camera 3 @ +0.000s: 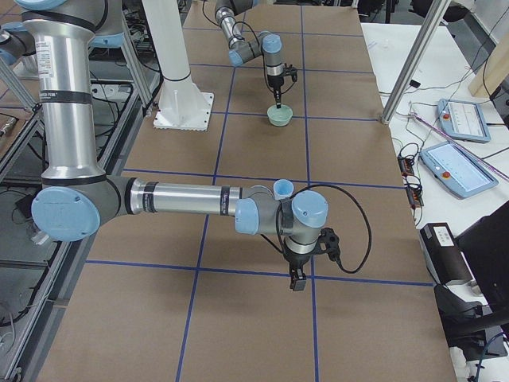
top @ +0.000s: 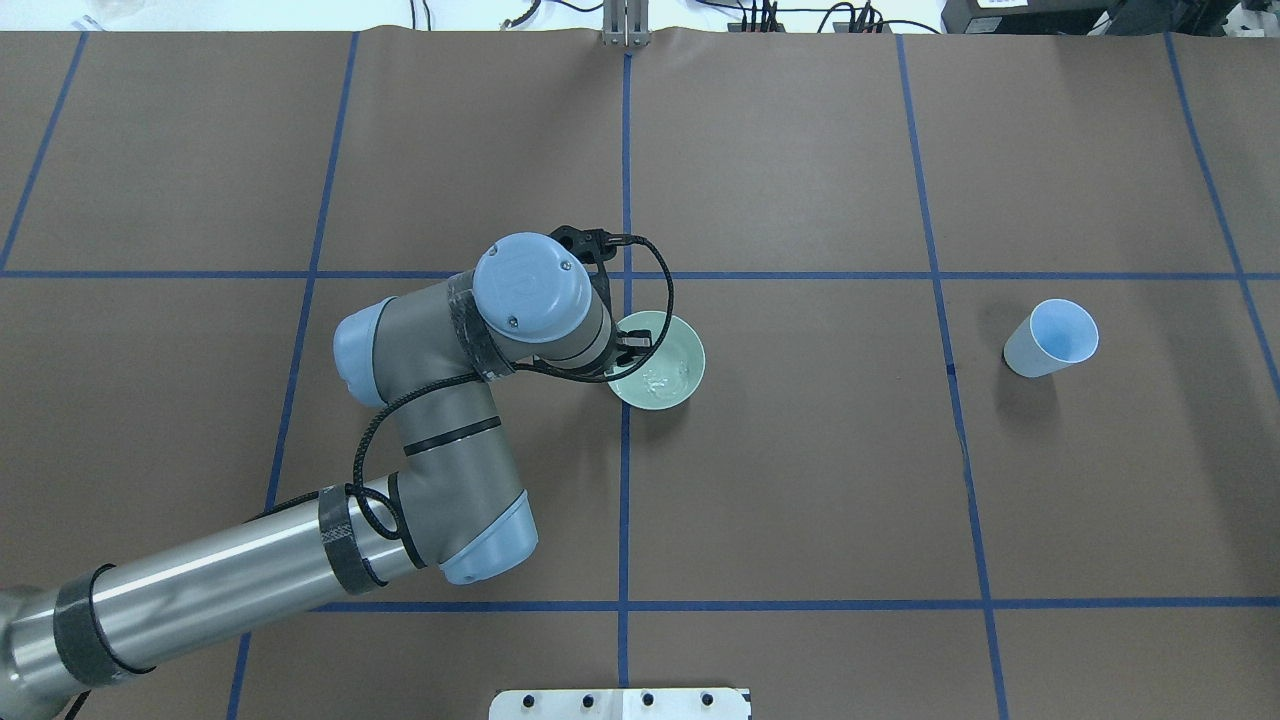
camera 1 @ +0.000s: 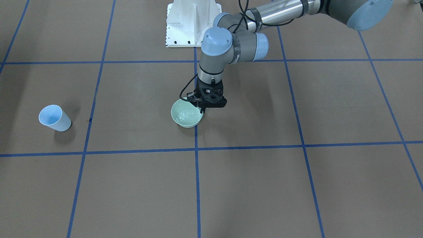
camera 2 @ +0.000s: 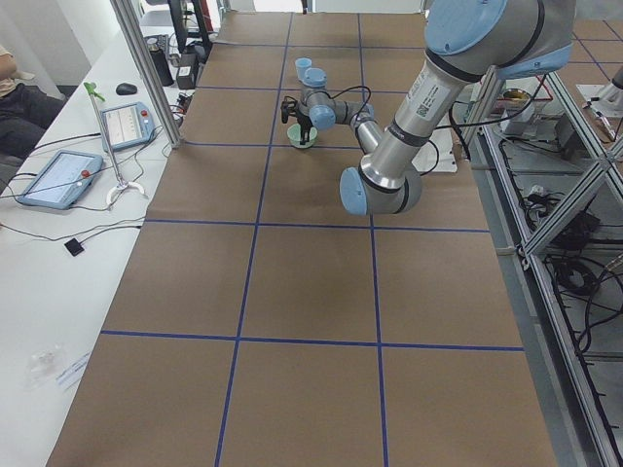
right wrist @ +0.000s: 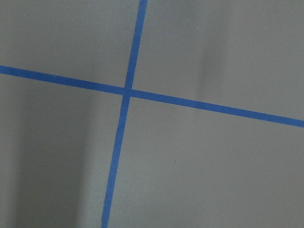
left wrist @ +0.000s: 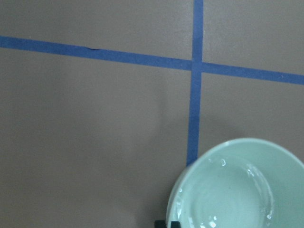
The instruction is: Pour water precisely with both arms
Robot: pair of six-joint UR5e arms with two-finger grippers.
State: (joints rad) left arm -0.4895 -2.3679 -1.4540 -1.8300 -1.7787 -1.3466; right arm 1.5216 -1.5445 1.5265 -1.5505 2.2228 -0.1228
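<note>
A pale green bowl (camera 1: 186,114) stands on the brown table near its middle and holds a little water (camera 1: 184,115), seen as whitish ripples. My left gripper (camera 1: 202,110) points down and is shut on the bowl's rim on my left; the overhead view shows it (top: 632,347) at the bowl (top: 657,375). In the left wrist view the bowl (left wrist: 237,190) fills the lower right. A light-blue cup (camera 1: 54,118) stands upright and apart, far on my right. My right gripper (camera 3: 297,284) hangs over bare table beyond the cup (camera 3: 282,189); I cannot tell its state.
The white pedestal base (camera 1: 191,23) stands at the table's robot side. Blue tape lines (camera 1: 197,185) grid the brown table. A side table with tablets (camera 3: 453,167) and a metal post (camera 3: 406,64) runs along the operators' side.
</note>
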